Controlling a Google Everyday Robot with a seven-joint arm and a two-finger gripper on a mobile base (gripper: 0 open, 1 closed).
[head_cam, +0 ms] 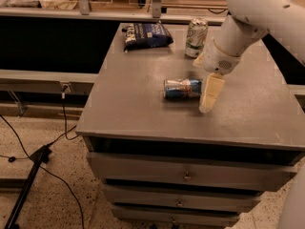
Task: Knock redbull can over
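As the can (182, 88) lies now: on its side, mid-table, ends pointing left and right; you may judge the knock-over done.
Gripper (208, 100): hanging low over the table (133, 113), just beside the can's right end; you cannot tell whether it touches.
Grip: released, fully open; nothing shows as held.
Roll risk: lying this way, the can would roll toward the front or back edge; a brush from the gripper as you pull away could start it; no lip shows at the front edge to stop it.
Green can (196, 30): upright behind the gripper, near the arm; a loose swing backward could topple it, and it is not your target.
Bag (145, 35): far left corner, well apart from both; little danger.
Safest exit: rise straight up before you move sideways; keep clear of both cans.
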